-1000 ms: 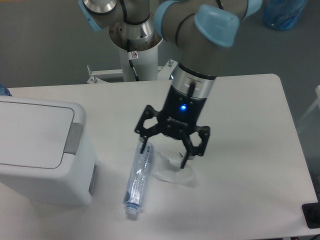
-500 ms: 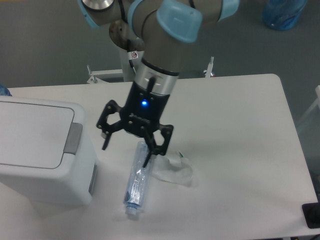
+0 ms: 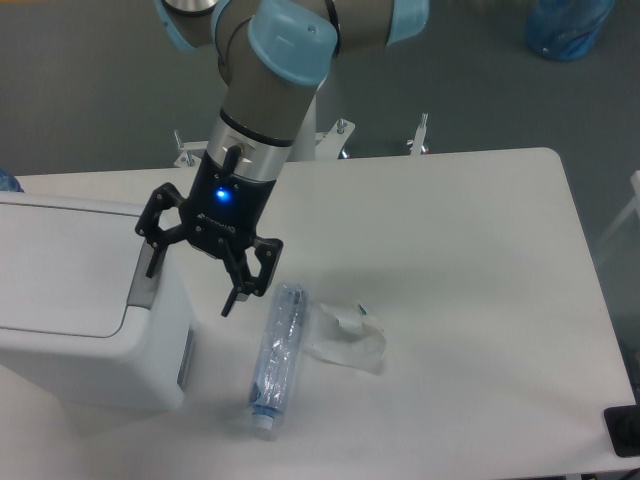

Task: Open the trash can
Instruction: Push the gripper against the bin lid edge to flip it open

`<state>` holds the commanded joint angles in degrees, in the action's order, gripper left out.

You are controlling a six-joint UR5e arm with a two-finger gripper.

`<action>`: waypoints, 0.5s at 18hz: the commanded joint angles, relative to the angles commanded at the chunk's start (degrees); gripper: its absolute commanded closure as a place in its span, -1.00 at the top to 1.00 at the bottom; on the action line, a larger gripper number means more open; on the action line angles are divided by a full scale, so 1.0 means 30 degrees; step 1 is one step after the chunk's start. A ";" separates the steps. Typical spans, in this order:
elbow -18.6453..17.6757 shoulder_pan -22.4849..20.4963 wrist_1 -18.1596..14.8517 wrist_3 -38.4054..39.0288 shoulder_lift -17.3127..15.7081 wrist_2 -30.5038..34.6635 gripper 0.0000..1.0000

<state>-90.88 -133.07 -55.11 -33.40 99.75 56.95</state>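
The trash can (image 3: 70, 300) is a large white boxy bin at the left edge of the table, its flat lid down and a grey push tab (image 3: 147, 280) on its right side. My gripper (image 3: 190, 287) hangs open just right of the bin's top right corner. Its left finger (image 3: 155, 252) is over the grey tab, while the right finger points down at the table beside the bin. Nothing is held between the fingers.
A clear plastic bottle (image 3: 277, 358) lies on the white table (image 3: 480, 300) right of the bin, with a crumpled clear plastic wrapper (image 3: 347, 340) beside it. A black object (image 3: 625, 430) sits at the table's front right corner.
The arm has swung left across the table, from above the wrapper and bottle to the bin's right edge. The gripper stayed open. Bottle, wrapper and bin have not moved.
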 joint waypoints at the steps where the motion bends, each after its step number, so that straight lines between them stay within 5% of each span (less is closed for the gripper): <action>1: -0.0029 0.0000 0.0088 0.0000 0.0058 0.0000 1.00; 9: -0.0088 0.0000 0.0411 0.0000 0.0410 0.0058 1.00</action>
<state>-91.14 -133.07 -53.88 -33.40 100.99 57.13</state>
